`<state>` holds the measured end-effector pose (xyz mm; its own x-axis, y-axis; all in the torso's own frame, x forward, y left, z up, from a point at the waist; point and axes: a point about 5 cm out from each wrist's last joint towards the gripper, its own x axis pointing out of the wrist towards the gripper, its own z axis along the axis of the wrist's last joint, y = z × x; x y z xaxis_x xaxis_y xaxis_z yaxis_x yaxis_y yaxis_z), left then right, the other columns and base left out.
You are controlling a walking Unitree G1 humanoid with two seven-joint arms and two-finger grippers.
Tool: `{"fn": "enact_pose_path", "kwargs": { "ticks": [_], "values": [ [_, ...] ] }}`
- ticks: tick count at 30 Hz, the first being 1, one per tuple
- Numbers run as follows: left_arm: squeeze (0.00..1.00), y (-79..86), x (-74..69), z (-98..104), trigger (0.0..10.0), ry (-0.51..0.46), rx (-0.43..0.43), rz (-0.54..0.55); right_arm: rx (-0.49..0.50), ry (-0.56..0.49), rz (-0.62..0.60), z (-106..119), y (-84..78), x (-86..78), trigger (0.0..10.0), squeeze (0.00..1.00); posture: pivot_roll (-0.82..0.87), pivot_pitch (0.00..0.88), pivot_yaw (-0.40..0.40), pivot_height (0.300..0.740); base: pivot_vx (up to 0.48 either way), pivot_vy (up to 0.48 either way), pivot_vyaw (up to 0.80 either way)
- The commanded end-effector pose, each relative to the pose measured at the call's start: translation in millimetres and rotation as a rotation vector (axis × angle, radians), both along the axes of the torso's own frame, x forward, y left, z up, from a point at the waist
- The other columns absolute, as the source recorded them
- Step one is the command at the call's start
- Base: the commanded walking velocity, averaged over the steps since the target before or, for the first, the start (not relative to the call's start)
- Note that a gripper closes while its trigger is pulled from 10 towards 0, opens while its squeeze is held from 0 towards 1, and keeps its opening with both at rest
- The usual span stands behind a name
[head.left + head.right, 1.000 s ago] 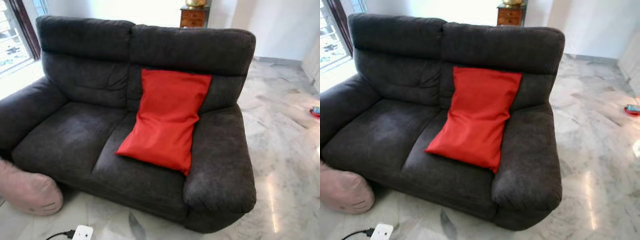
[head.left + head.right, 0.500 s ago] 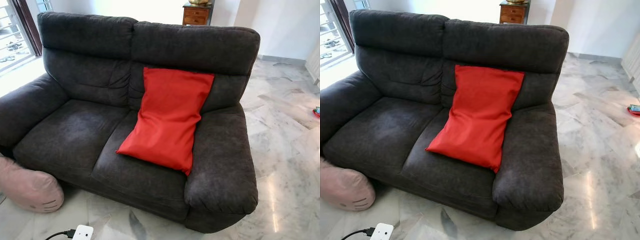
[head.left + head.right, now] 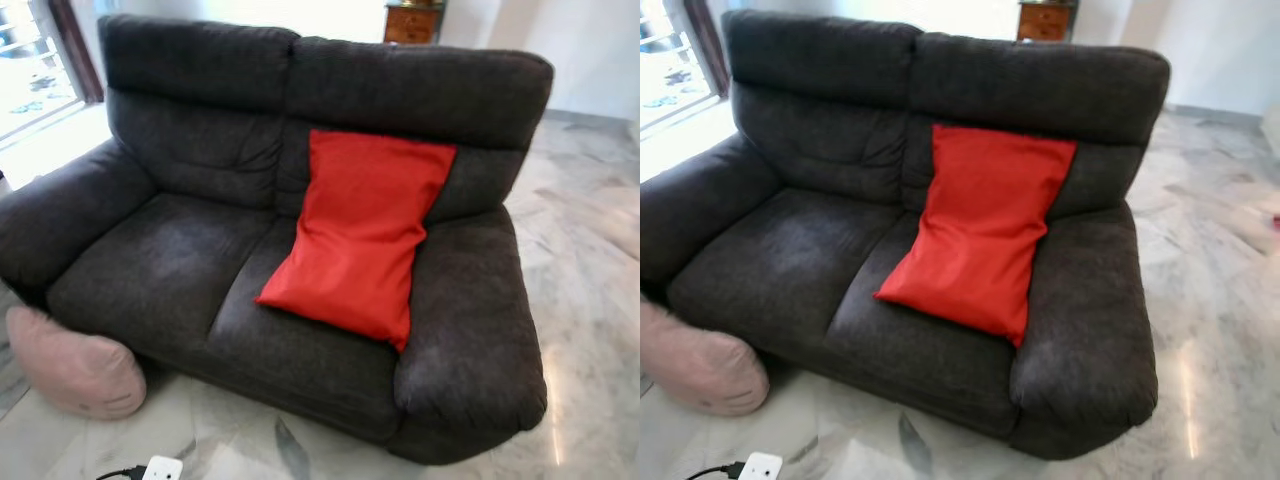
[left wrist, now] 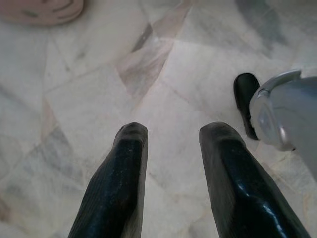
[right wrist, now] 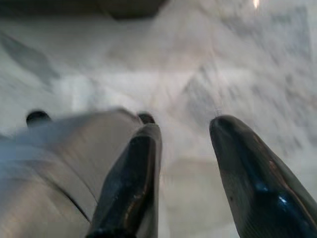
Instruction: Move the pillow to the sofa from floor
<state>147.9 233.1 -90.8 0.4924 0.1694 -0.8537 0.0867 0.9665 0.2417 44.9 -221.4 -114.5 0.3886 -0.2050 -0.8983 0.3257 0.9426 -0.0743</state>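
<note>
- The red pillow (image 3: 362, 232) is lying on the right seat of the sofa (image 3: 180, 250); the left seat is staying free.
- A pink cushion (image 3: 75, 363) and a white plug (image 3: 161, 468) are sitting on the floor (image 3: 590, 330) just before the sofa's left front.

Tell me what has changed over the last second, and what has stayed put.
Only the camera has shifted: the whole picture slid right and a little up. The red pillow leans as before against the sofa back, and the pink pillow is still on the floor. Both grippers hang open above the floor, the left gripper and the right gripper.
</note>
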Motion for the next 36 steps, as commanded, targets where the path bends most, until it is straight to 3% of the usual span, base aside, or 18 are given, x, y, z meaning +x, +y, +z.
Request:
{"fn": "enact_pose_path", "kwargs": {
  "ticks": [1, 19, 36],
  "values": [
    [0.0, 2.7, -2.6, -0.5, 10.0, 0.017, 0.006, -0.005, 0.005, -0.004, -0.012, -0.3, 1.7, 1.1, 10.0, 0.0, -0.08, 0.029, -0.018, 0.74, 0.0, 0.3, 0.0],
    [0.0, 0.3, -4.2, -1.7, 10.0, 0.023, 0.003, -0.005, 0.006, -0.008, -0.006, -0.2, 2.1, 0.9, 10.0, 0.0, -0.08, 0.036, -0.022, 0.74, 0.0, 0.296, 0.0],
    [0.0, -5.1, 2.8, -0.1, 10.0, 0.0, 0.0, -0.029, 0.008, -0.007, -0.009, -0.1, 1.3, -0.5, 10.0, 0.0, -0.08, 0.003, -0.026, 0.74, 0.0, 0.292, 0.0]
  ]
}}
